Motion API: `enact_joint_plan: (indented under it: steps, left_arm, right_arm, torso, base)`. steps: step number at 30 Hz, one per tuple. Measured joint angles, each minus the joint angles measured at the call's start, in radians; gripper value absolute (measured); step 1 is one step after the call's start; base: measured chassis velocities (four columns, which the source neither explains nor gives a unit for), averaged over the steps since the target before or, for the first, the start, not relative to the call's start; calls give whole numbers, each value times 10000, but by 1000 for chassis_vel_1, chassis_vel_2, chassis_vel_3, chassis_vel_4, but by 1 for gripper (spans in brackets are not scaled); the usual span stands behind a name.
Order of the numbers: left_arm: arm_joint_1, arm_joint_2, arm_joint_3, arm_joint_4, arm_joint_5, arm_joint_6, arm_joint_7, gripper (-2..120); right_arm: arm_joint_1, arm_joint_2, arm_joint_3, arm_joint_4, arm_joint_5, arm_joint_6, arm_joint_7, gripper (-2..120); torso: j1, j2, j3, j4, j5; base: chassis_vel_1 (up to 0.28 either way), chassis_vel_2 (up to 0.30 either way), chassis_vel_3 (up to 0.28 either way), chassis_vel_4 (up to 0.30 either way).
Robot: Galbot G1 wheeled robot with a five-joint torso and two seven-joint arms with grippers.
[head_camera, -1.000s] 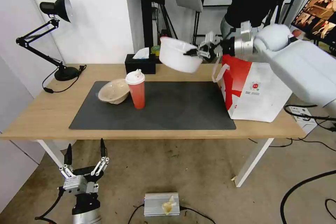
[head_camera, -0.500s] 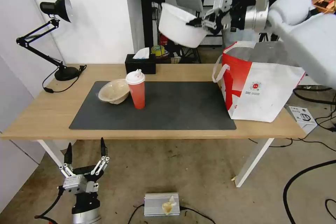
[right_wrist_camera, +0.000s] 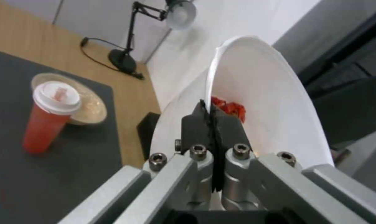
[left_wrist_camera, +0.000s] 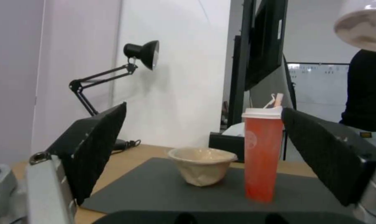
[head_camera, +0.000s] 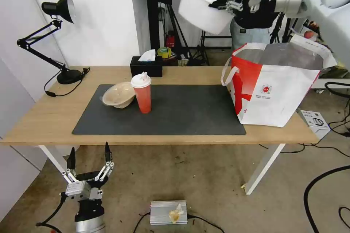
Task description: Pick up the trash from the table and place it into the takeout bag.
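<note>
White bowl: rim clenched in right gripper, held high, takeout bag mouth below and rightward; left gripper parked, fingers spread.

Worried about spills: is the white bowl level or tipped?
Tipped. The right gripper pinches the white bowl by its rim, slanted, high beside the bag.

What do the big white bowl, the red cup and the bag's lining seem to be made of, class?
White bowl, pinched at its rim by the right hand: probably thin plastic or coated paper; smooth, matte wall.
Red cup: likely plastic; slightly see-through red body, white snap lid.
Bag lining: looks like metal foil; silvery, creased sheen.
</note>
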Motion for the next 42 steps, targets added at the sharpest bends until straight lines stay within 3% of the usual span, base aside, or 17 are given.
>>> enact_joint_plan:
  steps: [12, 22, 30, 42]
  left_arm:
    - [-10, 63, 42, -29, 0, -11, -2, 100]
    - [-32, 190, 96, 72, 26, -81, -6, 100]
    - [-64, 216, 240, 124, 125, -82, -6, 100]
    - [-84, 208, 306, 219, 255, -78, 1, 100]
  right_arm:
    - [2, -910, -109, 18, 31, 15, -86, 0]
    - [-658, -2260, 258, 317, 48, 57, -343, 0]
    - [-1856, -3081, 1207, 751, 22, 72, -372, 0]
    - [-3920, -3526, 3038, 1008, -154, 72, -295, 0]
  torso:
    - [0, -1, 0, 1, 1]
    - [0, -1, 0, -1, 1]
    - [0, -1, 0, -1, 0]
    - [0, 0, 0, 2, 0]
  base:
    - [0, 0, 0, 0]
    - [0, 0, 0, 0]
    - [0, 0, 0, 0]
    - [0, 0, 0, 0]
